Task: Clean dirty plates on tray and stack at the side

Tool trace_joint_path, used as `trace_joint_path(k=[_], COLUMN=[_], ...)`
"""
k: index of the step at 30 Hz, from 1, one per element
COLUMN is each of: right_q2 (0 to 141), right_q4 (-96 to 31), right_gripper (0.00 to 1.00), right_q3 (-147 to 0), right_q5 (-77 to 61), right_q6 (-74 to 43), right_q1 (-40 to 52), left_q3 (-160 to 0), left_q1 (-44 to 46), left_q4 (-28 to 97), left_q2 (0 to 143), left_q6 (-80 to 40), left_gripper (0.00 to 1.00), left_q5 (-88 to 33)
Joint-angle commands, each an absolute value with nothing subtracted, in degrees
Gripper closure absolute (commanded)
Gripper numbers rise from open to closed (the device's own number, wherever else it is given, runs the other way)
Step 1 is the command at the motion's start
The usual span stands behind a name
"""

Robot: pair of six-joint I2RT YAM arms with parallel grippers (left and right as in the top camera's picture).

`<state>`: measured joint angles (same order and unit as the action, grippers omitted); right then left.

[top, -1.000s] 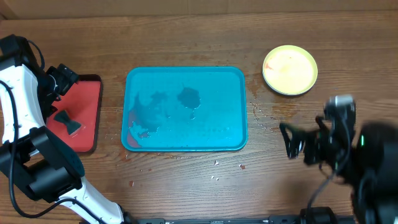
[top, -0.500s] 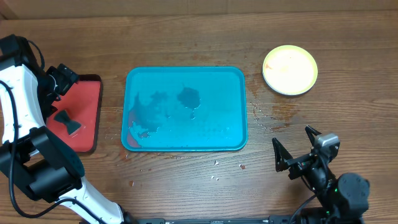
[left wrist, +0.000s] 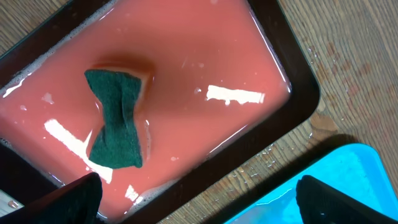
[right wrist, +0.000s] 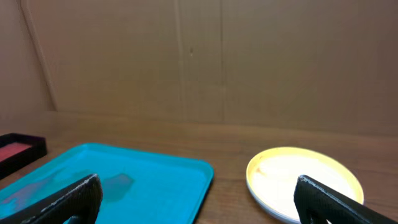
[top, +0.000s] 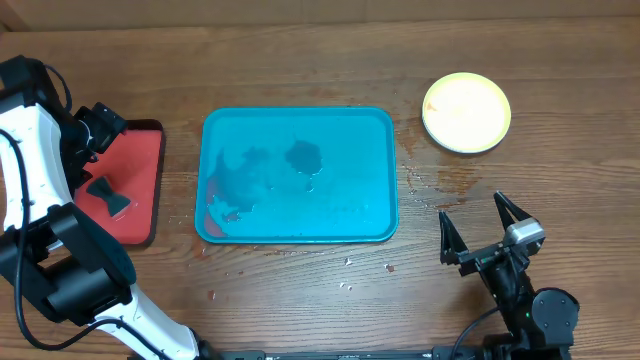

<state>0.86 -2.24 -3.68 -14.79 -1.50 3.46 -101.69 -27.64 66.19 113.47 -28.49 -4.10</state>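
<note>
Closest to the robot, the right gripper [top: 470, 206] is hovering well above the wooden table [top: 300, 300] with its fingers spread wide and nothing between them. Just beyond it, the teal tray [top: 297, 176] is lying in the middle of the table, carrying wet smears and a reddish patch at its near-left corner but no plates. Farther off, well apart from the tray on the right side, the yellow-green plate [top: 466, 112] is sitting flat. It has a small reddish smear near its left edge, and whether other plates are lying under it cannot be told.

That plate is probably going to handle as light, stiff plastic, likely slick from washing, so a pinch across the raised near rim is looking like the safest hold. Nothing is blocking that approach, though water drops [top: 420, 185] are glistening on the wood between tray and plate.

On the left, the left gripper [left wrist: 199, 179] is hanging opened wide above the red tray [left wrist: 298, 81], where a green scouring pad [left wrist: 118, 118] is soaking in pinkish water.
</note>
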Motion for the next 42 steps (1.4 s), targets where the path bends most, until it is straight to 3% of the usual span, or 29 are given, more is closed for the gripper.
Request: trace_joint_path(k=[1, 11, 42], right_q2=[0.16, 0.16, 0.16], right_q4=[1.54, -4.21, -4.36], right_gripper=[0.0, 0.0, 0.0], right_q3=[-0.95, -0.47, -0.47], right_q5=[-12.78, -8.14, -5.85], right_q6=[-1.63, -1.43, -1.45], right_q1=[3.46, 3.29, 3.25], left_q3=[-102.8, -102.8, -102.8], left_q1=[-27.73, -27.73, -27.73], left_q4=[66.15, 66.15, 66.15], left_q2=[112.18, 112.18, 112.18], left_q6=[-28.27, -28.29, -28.29], left_gripper=[0.0, 0.0, 0.0], left_q5=[-4.1, -4.1, -4.1])
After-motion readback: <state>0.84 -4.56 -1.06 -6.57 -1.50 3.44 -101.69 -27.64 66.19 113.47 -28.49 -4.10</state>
